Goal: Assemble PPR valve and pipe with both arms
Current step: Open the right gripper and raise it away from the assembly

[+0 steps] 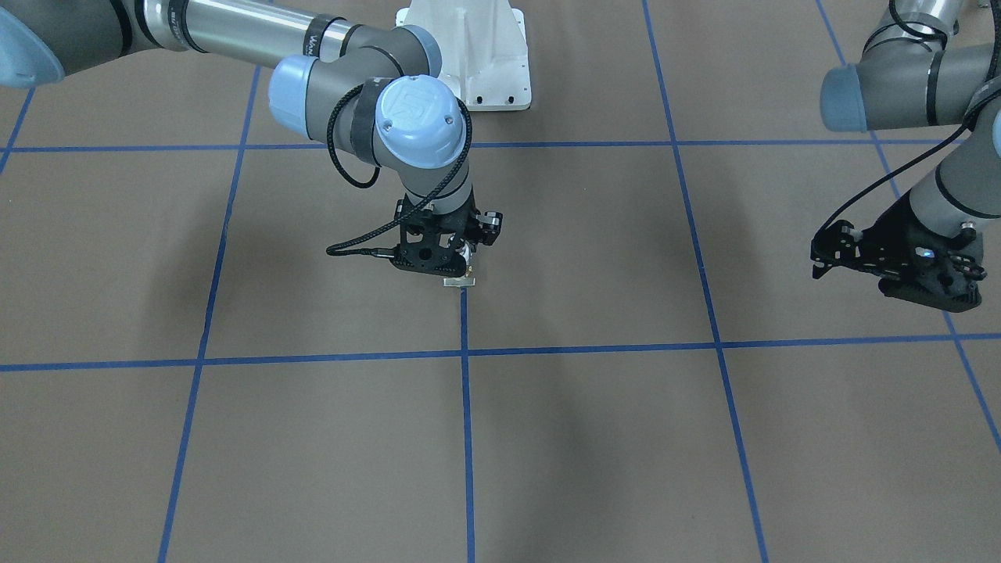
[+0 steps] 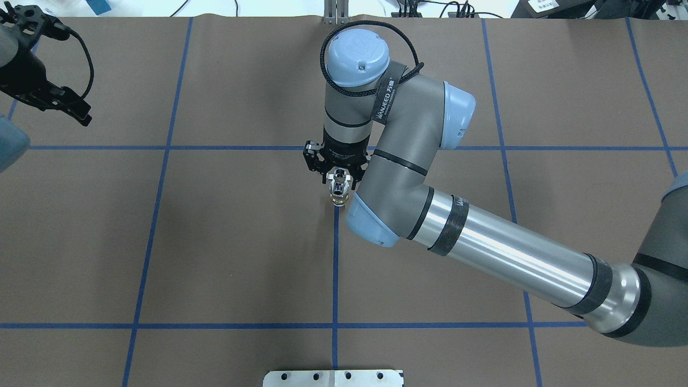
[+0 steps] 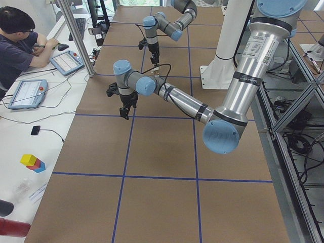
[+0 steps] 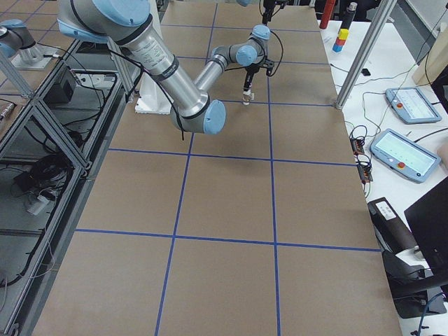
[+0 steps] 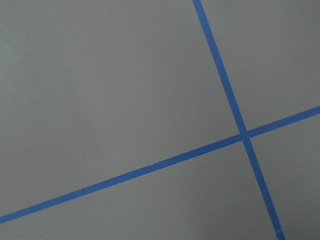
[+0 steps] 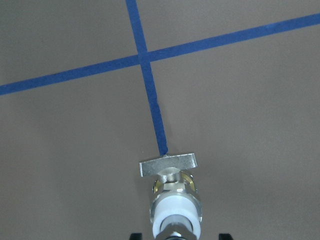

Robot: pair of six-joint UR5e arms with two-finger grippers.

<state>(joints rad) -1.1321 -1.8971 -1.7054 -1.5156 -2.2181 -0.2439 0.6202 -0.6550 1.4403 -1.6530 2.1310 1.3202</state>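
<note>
My right gripper (image 1: 460, 262) points straight down over the blue tape line near the table's middle, also in the overhead view (image 2: 338, 180). It has let go of the PPR valve (image 6: 173, 200), which stands upright, with the flat pale handle tab (image 6: 168, 166) toward the table, the brass body above it, then the white collar (image 6: 176, 216). The valve also shows small in the front view (image 1: 457, 281) and the overhead view (image 2: 339, 198). A narrower grey stub, the pipe (image 6: 172, 234), shows at the collar's near end. My left gripper (image 1: 934, 293) hangs empty far to the side (image 2: 75, 110), and its fingers look apart.
Brown paper with a blue tape grid (image 5: 243, 134) covers the table. The white bolted pedestal (image 1: 477, 55) stands at the robot's edge. An operator (image 3: 20, 40) sits at a side desk with tablets. Coloured blocks (image 3: 31, 162) lie off the table.
</note>
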